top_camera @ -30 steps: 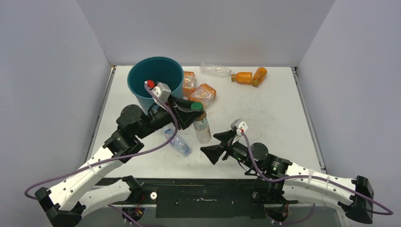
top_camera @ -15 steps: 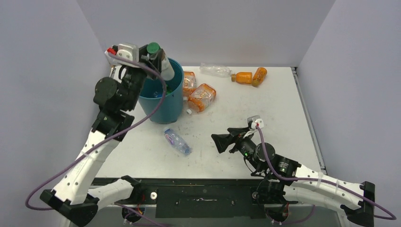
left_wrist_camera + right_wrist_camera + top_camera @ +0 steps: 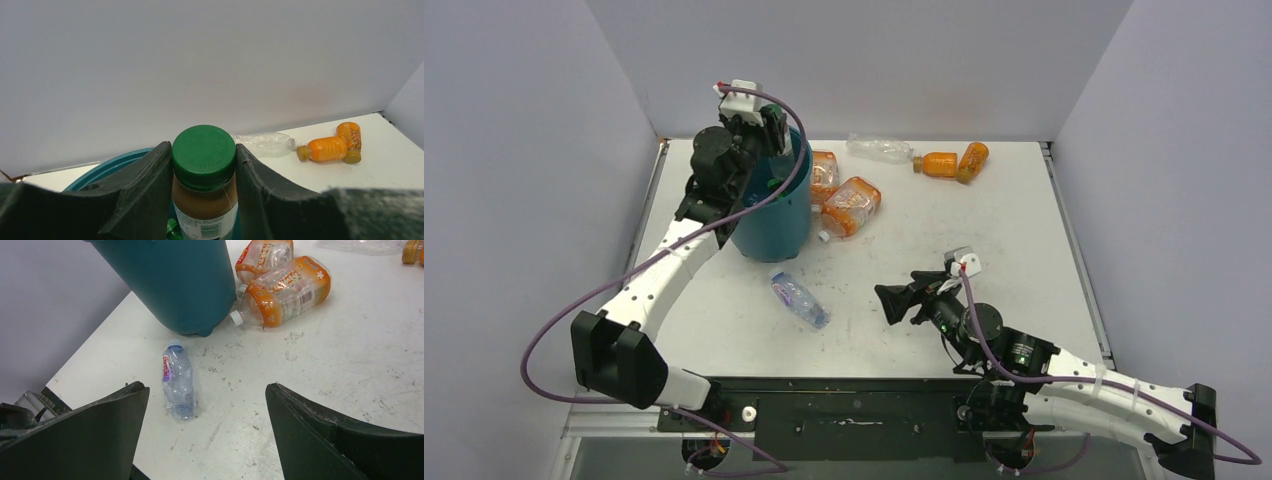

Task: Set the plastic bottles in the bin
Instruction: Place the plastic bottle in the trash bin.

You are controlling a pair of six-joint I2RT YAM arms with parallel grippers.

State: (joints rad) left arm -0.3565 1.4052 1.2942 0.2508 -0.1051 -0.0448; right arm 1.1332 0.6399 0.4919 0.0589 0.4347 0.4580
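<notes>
while upright between left fingers, green-capped brown bottle

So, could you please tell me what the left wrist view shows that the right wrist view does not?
Only the left wrist view shows the green-capped plastic bottle, clamped between the left arm's jaws. Only the right wrist view shows the crumpled clear plastic bottle on the white table and two clear orange-labelled bottles. Both show the round teal plastic bin and, barely in the right wrist view's corner, the small orange bottles by the far wall.
</notes>
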